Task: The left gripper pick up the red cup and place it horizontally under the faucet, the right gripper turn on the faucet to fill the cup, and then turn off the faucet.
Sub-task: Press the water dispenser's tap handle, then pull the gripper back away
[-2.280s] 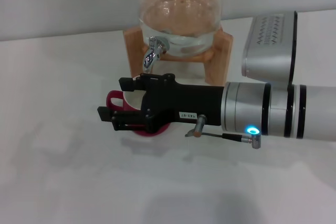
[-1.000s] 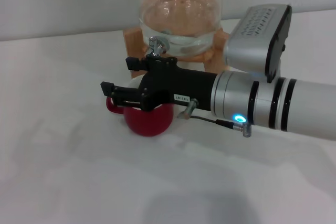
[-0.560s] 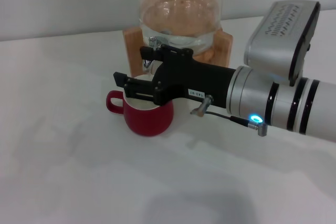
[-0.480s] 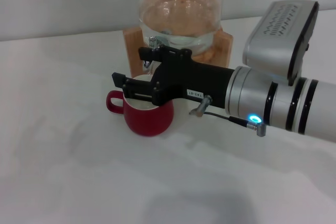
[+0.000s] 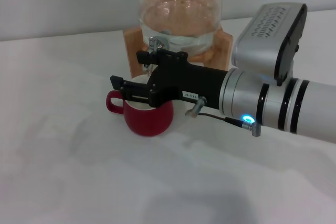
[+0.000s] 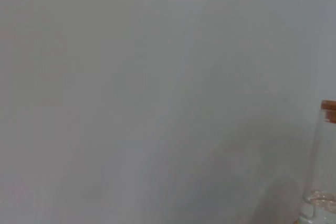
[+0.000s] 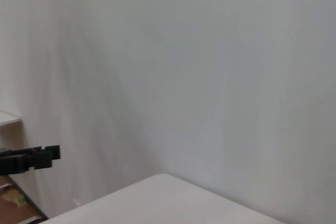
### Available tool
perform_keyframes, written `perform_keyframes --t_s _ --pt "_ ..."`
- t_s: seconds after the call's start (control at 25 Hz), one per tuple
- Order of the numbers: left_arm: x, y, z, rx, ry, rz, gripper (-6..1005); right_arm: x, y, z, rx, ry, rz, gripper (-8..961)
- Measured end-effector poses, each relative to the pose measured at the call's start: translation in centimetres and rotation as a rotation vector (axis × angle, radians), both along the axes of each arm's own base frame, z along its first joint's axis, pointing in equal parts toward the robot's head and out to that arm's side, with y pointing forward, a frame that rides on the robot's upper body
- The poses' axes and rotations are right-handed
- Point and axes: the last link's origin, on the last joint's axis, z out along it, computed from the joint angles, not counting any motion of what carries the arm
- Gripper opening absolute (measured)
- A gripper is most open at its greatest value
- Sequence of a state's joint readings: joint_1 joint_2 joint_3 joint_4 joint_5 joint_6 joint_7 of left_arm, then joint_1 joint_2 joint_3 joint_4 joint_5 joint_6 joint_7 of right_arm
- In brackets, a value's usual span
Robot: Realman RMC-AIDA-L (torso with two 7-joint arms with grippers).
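Red cup [image 5: 149,118] beneath right gripper [image 5: 131,72]

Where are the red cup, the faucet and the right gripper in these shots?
red cup [image 5: 149,119]: head view, front of its red body.
faucet [image 5: 153,43]: head view, chrome top of the spigot.
right gripper [image 5: 131,75]: head view, midway between its fingertips, over the cup.

The head camera looked forward and down from close above the table [image 5: 63,171], taking in the glass water jar [image 5: 180,14] on its wooden stand and the right arm reaching across. The left wrist camera faced a blank wall [image 6: 147,87], catching only an edge of the glass water jar [image 6: 321,182], the one thing it shared with the head view. The right wrist camera also faced the wall, above a table corner [image 7: 163,200].
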State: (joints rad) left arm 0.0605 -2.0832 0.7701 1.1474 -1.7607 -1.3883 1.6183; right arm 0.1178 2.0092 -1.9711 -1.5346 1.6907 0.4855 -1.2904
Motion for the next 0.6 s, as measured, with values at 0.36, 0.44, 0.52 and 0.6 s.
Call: perform_keyframes --t_s 0.36,0.44,0.52,0.6 --pt "-0.11 -0.22 -0.06 -0.006 0.002 0.003 837 0.47 0.32 0.38 0.019 0.001 -0.02 777" --pt "-0.09 -0.22 -0.09 -0.008 0.003 0.002 837 0.57 0.36 0.43 0.021 0.001 -0.024 777" --pt "-0.07 -0.21 -0.11 -0.009 0.003 0.001 837 0.71 0.44 0.52 0.025 0.0 -0.029 777" --pt "-0.06 -0.22 -0.11 -0.009 0.003 0.0 837 0.86 0.5 0.61 0.028 -0.001 -0.033 777"
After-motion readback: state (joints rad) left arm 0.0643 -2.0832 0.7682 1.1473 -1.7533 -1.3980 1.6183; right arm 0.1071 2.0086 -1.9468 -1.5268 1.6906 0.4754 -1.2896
